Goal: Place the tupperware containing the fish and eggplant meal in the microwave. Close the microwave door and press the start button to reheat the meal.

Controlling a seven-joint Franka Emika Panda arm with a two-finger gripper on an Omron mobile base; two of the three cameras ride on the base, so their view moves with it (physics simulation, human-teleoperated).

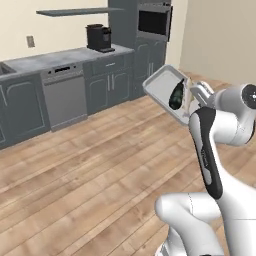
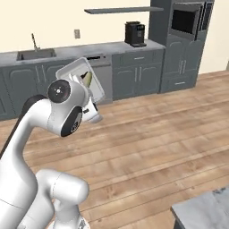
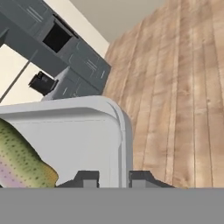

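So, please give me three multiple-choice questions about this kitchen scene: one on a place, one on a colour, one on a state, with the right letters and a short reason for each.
1. Where is the tupperware?
A. on the counter
B. in the air, held by the gripper
C. inside the microwave

2. What colour is the coffee machine?
A. black
B. red
C. white

3. How is the microwave door?
A. shut
B. taken off
C. open

Answers:
1 B: in the hand view the tray's rim sits between the fingertips, and both base views show it high above the wooden floor.
2 A: it stands dark on the grey counter.
3 C: the microwave shows its dark inside, with the door's right edge swung out.
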